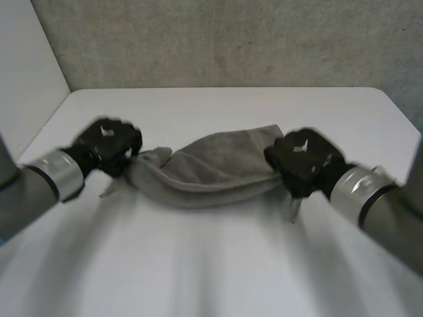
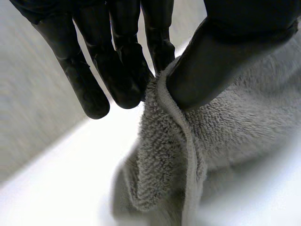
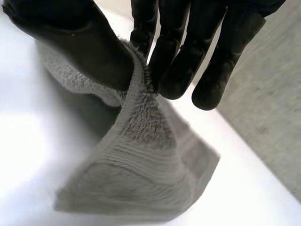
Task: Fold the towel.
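right hand: thumb and fingers pinched the hemmed edge of the grey towel | towel corner hung down from the pinch | white table beneath

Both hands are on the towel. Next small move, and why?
Probably draw the hands apart a little to pull it taut. The left hand and right hand each pinch an end of the towel between thumb and fingers, yet the cloth between them sags, bunched and wrinkled, toward the table. Flattening it first should give a cleaner fold.
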Tool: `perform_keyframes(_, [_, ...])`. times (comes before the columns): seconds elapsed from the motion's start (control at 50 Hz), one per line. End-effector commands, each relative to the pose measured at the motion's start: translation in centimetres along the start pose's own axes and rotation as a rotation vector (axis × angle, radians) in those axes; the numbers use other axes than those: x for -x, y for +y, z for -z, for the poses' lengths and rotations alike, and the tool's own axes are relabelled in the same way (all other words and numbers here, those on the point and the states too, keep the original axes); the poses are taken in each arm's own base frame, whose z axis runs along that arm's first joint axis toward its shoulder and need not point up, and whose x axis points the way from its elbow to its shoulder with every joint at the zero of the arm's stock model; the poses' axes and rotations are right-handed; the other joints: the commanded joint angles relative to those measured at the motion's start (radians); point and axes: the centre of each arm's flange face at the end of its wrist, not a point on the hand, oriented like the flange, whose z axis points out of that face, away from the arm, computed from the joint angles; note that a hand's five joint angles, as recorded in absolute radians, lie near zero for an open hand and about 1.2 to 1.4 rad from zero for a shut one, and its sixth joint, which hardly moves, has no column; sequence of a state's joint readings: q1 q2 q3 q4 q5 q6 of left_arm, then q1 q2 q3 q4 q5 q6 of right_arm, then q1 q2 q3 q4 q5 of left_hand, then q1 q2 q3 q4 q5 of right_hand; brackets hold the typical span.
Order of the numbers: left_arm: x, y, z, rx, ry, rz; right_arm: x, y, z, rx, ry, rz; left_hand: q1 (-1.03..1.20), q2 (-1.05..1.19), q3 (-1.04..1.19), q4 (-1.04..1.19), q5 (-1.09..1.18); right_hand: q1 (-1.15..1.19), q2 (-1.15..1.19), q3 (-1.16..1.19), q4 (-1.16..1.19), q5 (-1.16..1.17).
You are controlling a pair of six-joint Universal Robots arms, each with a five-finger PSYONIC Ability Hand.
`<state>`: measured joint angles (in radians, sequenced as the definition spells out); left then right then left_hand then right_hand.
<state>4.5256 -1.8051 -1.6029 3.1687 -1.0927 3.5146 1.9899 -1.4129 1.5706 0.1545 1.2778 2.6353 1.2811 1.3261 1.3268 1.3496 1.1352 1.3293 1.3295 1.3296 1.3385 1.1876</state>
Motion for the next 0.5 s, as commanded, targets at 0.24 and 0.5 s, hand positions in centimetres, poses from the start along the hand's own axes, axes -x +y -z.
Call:
perform_keyframes(0.24, [2.7, -11.5, 3.2, -0.308, -0.063, 0.143, -6.2, -10.0, 1.1, -0.136, 0.040, -0.043, 0.115, 0.070, 0.069, 0.047, 0.087, 0.067, 0.067, 0.067, 0.058, 0.034])
perform_keyframes(0.5, [2.0, 1.3, -5.1, 0.054, 0.013, 0.146, -2.7, -0.4, -6.8, 0.211, -0.040, 0.144, 0.115, 0.070, 0.069, 0.047, 0.087, 0.067, 0.067, 0.067, 0.058, 0.034])
